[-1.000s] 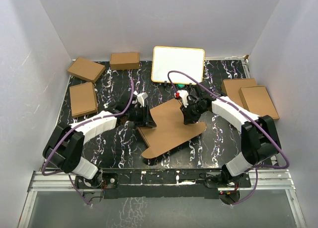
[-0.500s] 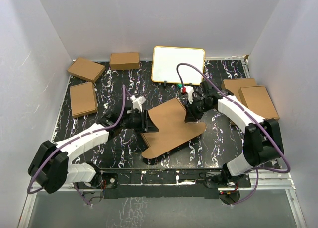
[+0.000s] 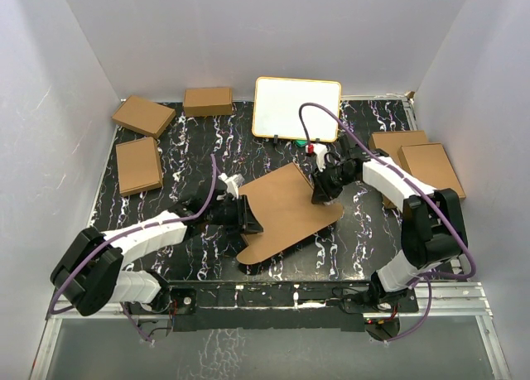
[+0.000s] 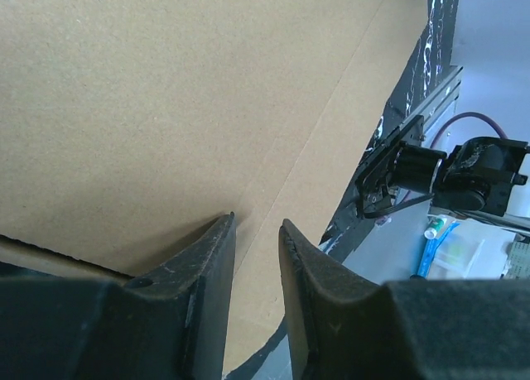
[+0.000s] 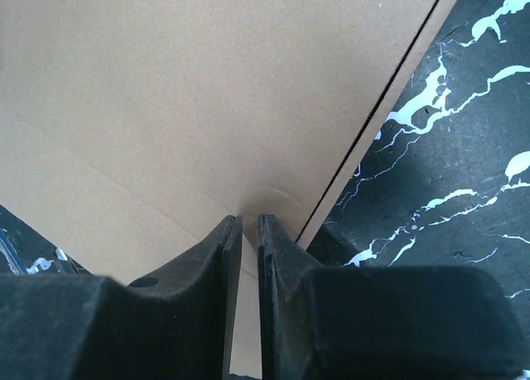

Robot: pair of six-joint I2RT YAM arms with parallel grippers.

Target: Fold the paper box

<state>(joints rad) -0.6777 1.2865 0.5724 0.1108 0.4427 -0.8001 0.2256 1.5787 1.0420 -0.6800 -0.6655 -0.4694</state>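
Two pairs of fingers, both at the paper box (image 3: pixel 286 210).

On the left gripper (image 4: pixel 257 224) the fingers (image 4: pixel 203 268) stand a narrow gap apart. The tips are set against the brown face near a scored line. Nothing shows between them and no hold is evident.

On the right gripper (image 5: pixel 247 221) the fingers (image 5: pixel 286 260) are only a thin slit apart, with the tips at the lid close to its edge. I cannot tell whether they pinch the card or merely press on it.

Paper box: mostly folded, lid down with its front flap still sticking out, lying on the black marbled table (image 3: pixel 373 231) between the two grippers. The left gripper is at its left edge and the right gripper at its right edge. The left side of the lid may be slightly raised; not certain.

Step in hand, as I judge it: late, getting purchase on opposite sides to close the lid's front flap. The side walls already stand under the lid.

Next move calls for the front flap to be bent down and tucked into the box. Fingertips sliding on plain card, or the whole box skating, are the likely troubles.

Count:
- one paper box
- five smaller folded boxes (image 3: pixel 138 165): three beyond and to the left of the paper box, two overlapping to its right
- one white board (image 3: pixel 296 108) with a tan frame, just beyond its far edge
- two grippers
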